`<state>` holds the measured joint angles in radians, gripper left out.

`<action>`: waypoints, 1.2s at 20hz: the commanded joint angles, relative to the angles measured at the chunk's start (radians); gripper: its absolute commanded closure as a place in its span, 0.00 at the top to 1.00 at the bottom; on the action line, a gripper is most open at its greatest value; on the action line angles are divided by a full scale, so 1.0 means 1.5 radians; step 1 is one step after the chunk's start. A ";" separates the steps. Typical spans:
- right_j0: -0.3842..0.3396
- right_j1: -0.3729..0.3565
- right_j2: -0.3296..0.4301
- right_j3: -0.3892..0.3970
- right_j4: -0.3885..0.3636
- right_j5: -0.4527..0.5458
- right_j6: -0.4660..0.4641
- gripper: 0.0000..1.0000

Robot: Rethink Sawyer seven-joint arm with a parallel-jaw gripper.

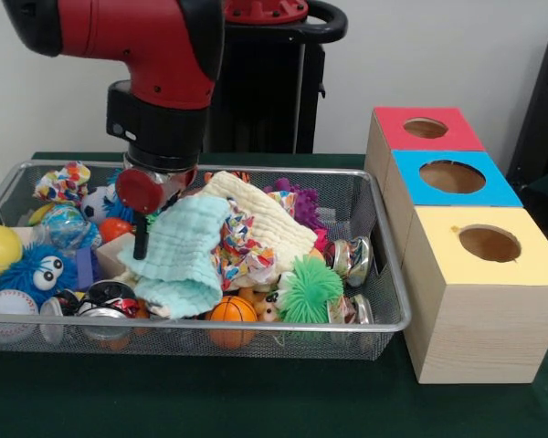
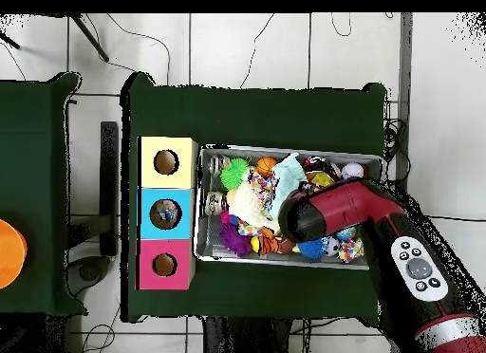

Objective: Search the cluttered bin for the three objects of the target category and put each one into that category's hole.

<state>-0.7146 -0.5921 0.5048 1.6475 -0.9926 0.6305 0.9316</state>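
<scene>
Toward the middle of the wire bin (image 1: 384, 321), in the front view, a pale blue-green muslin cloth (image 1: 178, 255) lies draped over the heap, its long fold running from far right down to near left. Beside it to the right sit a cream waffle cloth (image 1: 265, 219) and a bright patterned cloth (image 1: 242, 248). These three fabrics look like the likeliest trio of one kind, though nothing visible names the target category, so that is only a judgement.

The gripper (image 1: 142, 239) hangs at the blue-green cloth's left edge, one dark finger reaching down right beside the fabric. Whether it is touching or pinching the cloth, and whether the jaws stand wide or narrow, cannot be told from either view; the arm hides them from overhead. So the cloth lies just to the right of the gripper and slightly nearer the camera.

Around them sit a green spiky ball (image 1: 308, 290), a small basketball (image 1: 231, 310), a blue fuzzy toy (image 1: 38, 272) and a baseball (image 1: 7, 307).

Just to the right of the bin stand the three boxes with holes: red box (image 1: 426, 129) farthest, blue box (image 1: 452, 177) between, yellow box (image 1: 490, 245) nearest. Any carry goes rightward across the bin's rim.
</scene>
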 commanded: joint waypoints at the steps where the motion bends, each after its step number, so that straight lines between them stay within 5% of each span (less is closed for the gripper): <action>1: 0.093 -0.023 -0.134 -0.015 -0.030 -0.098 0.332 1.00; 8: 0.098 -0.027 -0.152 -0.015 0.019 -0.113 0.276 1.00; 17: 0.030 -0.056 -0.089 0.024 0.081 -0.039 0.085 1.00; 24: -0.023 -0.055 -0.043 0.025 0.073 0.018 -0.090 1.00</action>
<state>-0.6910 -0.6787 0.3538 1.6468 -0.8942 0.5138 1.0888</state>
